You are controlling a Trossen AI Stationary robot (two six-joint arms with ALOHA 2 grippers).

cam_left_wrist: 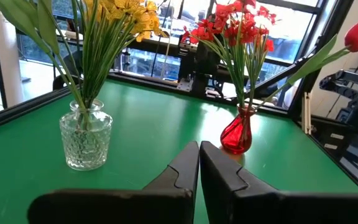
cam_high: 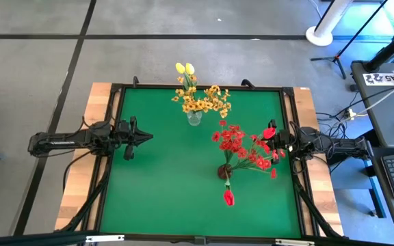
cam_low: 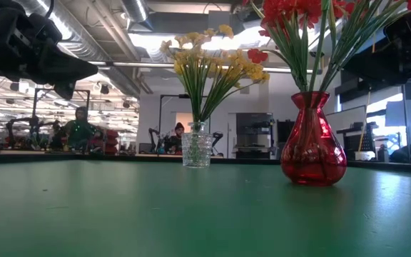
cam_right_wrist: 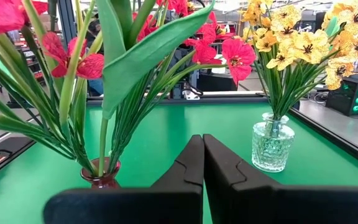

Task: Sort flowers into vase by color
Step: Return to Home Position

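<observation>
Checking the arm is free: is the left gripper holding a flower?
No, the left gripper is shut with nothing clamped in it.

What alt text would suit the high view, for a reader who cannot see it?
Seen from above, a green table holds a clear vase of yellow flowers near the upper edge and a red vase of red flowers toward the right. The left gripper and right gripper wait shut at opposite sides.

Yellow artificial flowers point(cam_high: 200, 96) stand upright in a clear glass vase point(cam_high: 194, 117), well apart from the left gripper point(cam_high: 149, 137). Red artificial flowers point(cam_high: 241, 147) fan from a red glass vase point(cam_high: 224, 171), reaching the right gripper point(cam_high: 275, 145).
</observation>
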